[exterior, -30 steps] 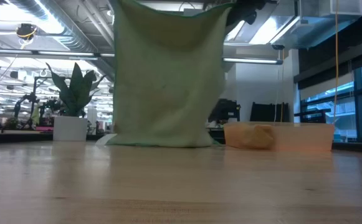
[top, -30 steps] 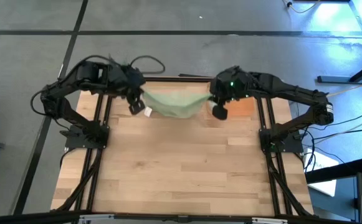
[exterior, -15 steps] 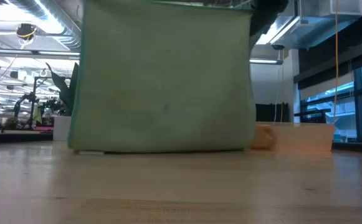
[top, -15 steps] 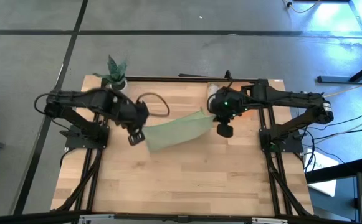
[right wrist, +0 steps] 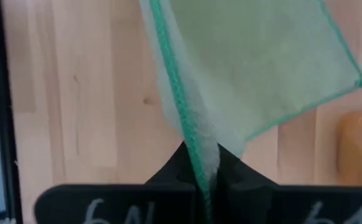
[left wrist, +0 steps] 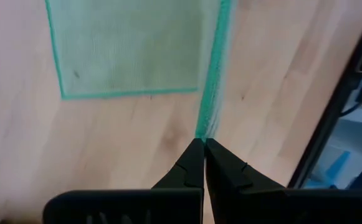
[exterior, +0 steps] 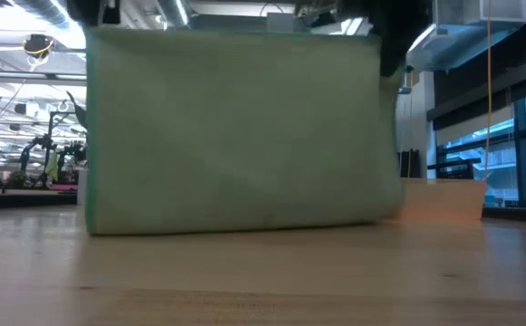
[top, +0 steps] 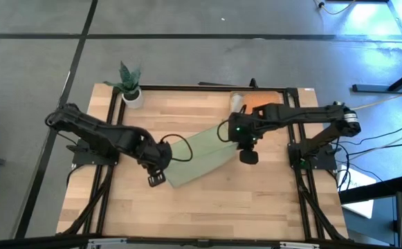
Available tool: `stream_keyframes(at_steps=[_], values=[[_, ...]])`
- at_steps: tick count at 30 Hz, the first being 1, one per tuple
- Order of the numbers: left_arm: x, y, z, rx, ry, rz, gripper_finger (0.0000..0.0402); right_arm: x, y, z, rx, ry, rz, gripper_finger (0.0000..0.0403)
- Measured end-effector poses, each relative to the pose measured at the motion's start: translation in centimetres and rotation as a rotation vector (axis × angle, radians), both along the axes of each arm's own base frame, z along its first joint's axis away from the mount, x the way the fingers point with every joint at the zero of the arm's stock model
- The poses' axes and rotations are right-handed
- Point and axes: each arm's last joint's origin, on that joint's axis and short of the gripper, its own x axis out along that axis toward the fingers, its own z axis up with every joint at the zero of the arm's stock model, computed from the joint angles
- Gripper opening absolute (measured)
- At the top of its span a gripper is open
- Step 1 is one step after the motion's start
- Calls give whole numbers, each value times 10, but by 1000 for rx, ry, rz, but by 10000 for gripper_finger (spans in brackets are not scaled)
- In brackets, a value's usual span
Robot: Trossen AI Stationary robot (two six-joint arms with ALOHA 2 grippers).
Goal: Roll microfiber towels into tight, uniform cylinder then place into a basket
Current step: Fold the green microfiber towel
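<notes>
A light green towel [top: 202, 155] hangs as a wide sheet between my two grippers over the middle of the table. In the low view the green towel [exterior: 240, 136] fills most of the picture, and its lower edge [exterior: 244, 228] reaches down to the tabletop. My left gripper [top: 160, 171] is shut on one upper corner and my right gripper [top: 241, 142] on the other. The orange basket [top: 268, 101] stands at the far right, partly under my right arm. No grey towel shows. My left gripper pinches the towel's upper corner [left wrist: 200, 132] at its teal hem between its two fingertips, pointing steeply down from above. The cloth hangs below it. My right gripper pinches the other upper corner, at the hemmed edge [right wrist: 193, 146], also from above. The top edge between them runs nearly straight.
A small white pot with a green plant [top: 130, 91] stands at the far left corner. The basket [exterior: 444, 201] shows behind the towel's right side in the low view. Bare wood lies toward the near edge [top: 201, 214].
Both grippers have come down and toward the near edge, tipping to point more steeply down; the left one went farthest. The towel went with them from the far edge to the middle. It has spread from a sagging bunch into a wide sheet.
</notes>
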Motion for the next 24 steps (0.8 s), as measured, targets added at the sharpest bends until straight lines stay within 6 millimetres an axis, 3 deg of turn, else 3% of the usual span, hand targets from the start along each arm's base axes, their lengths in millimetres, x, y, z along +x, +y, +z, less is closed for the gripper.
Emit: stream_keyframes(at_steps=[14,24], values=[[-3,-10,-52,-44,53,106,0,37,-1,-60,-33,207,30,6],[-6,11,-79,15,119,182,0,51,-19,-93,-185,305,-38,6]])
